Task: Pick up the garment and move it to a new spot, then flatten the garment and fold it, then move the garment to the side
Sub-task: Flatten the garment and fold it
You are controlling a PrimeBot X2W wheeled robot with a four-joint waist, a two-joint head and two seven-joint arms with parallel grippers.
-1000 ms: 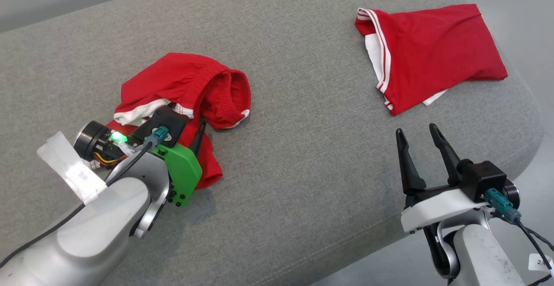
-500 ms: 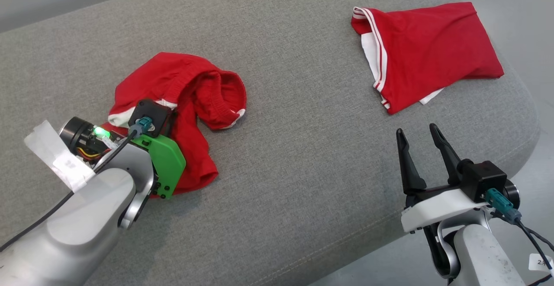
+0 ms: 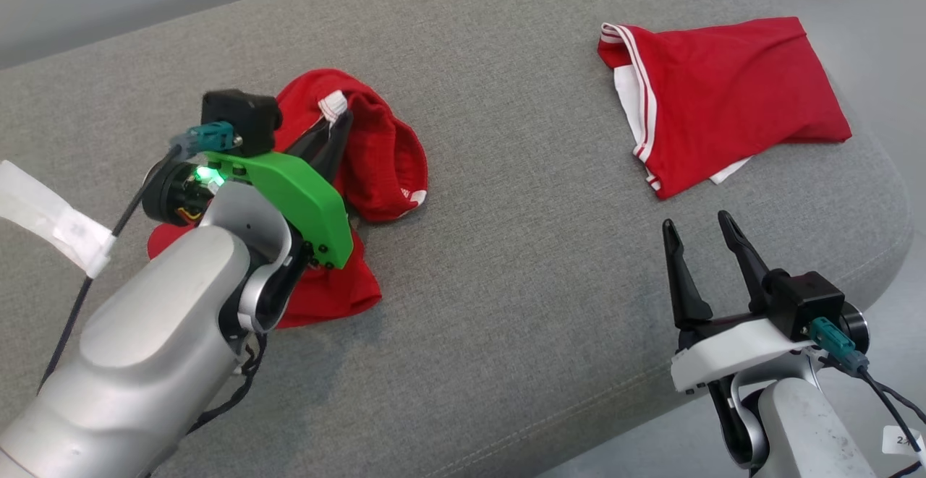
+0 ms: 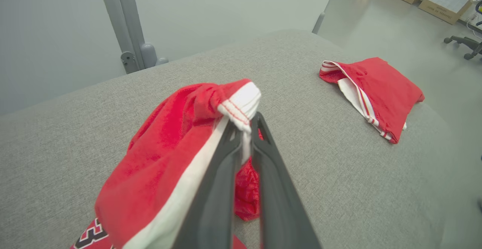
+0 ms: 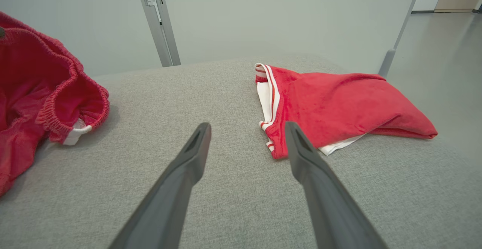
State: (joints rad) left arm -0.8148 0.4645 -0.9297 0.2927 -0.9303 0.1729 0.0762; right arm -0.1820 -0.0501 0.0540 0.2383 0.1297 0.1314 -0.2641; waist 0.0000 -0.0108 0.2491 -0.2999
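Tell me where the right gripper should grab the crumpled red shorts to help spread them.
Probably the elastic waistband of the shorts, coming low from the right: it stands open as a raised loop facing that side, so the right gripper can slip one finger inside. The left gripper pinches a white-trimmed edge.

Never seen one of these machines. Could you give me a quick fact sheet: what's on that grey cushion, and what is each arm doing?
surface: grey cushion
crumpled garment: red with white trim, bunched at the left, one white-edged corner lifted
folded garment: red with white stripes, lying flat at the far right
left gripper: jaws shut on the crumpled garment's corner
right gripper: jaws open, holding nothing, apart from the folded garment
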